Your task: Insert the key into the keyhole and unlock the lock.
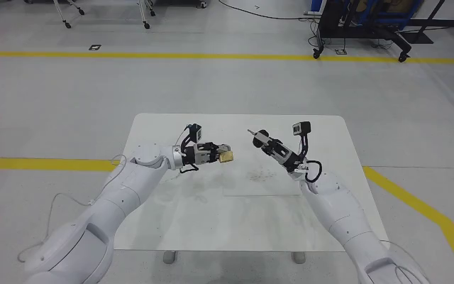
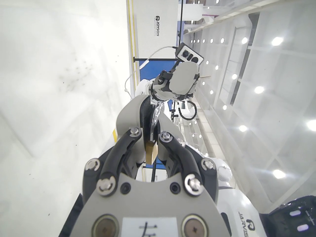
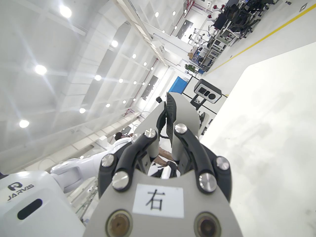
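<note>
Above the white table (image 1: 213, 220) we see the left gripper (image 1: 215, 153) clamped on a brass padlock (image 1: 226, 155), held in the air over the table's middle. The right gripper (image 1: 260, 139), near it but apart, pinches a thin key (image 1: 251, 132) that sticks out in front of it.

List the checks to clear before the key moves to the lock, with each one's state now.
1. Grip of left end effector on lock: ok.
2. Grip of right end effector on key: ok.
3. Space between key and lock free: ok.
4. Keyhole turned toward key: cannot tell.
5. Key tip level with keyhole: not yet.
</note>
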Controlling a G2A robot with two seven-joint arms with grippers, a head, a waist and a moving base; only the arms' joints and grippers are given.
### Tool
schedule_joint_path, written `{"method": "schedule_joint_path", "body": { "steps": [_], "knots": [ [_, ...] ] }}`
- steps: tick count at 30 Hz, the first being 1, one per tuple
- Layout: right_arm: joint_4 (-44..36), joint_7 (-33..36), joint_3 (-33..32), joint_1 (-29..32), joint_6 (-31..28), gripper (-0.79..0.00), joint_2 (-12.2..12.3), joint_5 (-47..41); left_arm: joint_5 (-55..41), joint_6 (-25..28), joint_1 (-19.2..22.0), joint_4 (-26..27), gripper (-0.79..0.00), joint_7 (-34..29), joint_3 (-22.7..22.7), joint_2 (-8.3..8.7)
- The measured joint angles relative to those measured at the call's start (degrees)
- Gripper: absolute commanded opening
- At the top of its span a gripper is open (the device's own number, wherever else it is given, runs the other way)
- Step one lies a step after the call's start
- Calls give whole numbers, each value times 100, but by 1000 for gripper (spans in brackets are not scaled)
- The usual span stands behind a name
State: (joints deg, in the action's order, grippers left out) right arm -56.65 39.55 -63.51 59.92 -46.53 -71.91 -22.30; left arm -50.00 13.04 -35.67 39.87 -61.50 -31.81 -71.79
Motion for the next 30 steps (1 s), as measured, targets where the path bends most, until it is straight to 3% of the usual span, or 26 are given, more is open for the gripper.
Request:
{"method": "schedule_joint_path", "body": {
  "steps": [4, 7, 12, 23, 27, 30],
  "knots": [
    [75, 374, -160, -126, -497, -785, 110, 845, -98, -1033, -60, 63, -785, -108, -112, 43],
    [252, 610, -300, -203, -1001, -785, 191, 1070, -383, -1520, -101, 124, -785, -156, -249, 35],
    [-272, 674, -506, -177, -1151, -785, 366, 1065, -163, -1665, -91, 141, -785, -303, -282, 33],
    [-247, 674, -507, -173, -1147, -785, 367, 1086, -174, -1676, -122, 167, -785, -290, -290, 31],
    [-282, 708, -460, -153, -1053, -785, 371, 1188, -68, -2069, -292, 396, -785, -77, -297, 31],
    [-445, 960, -338, -259, -854, -785, 405, 1874, -340, -2491, -389, 447, -785, -90, -431, 41]
  ]
}}
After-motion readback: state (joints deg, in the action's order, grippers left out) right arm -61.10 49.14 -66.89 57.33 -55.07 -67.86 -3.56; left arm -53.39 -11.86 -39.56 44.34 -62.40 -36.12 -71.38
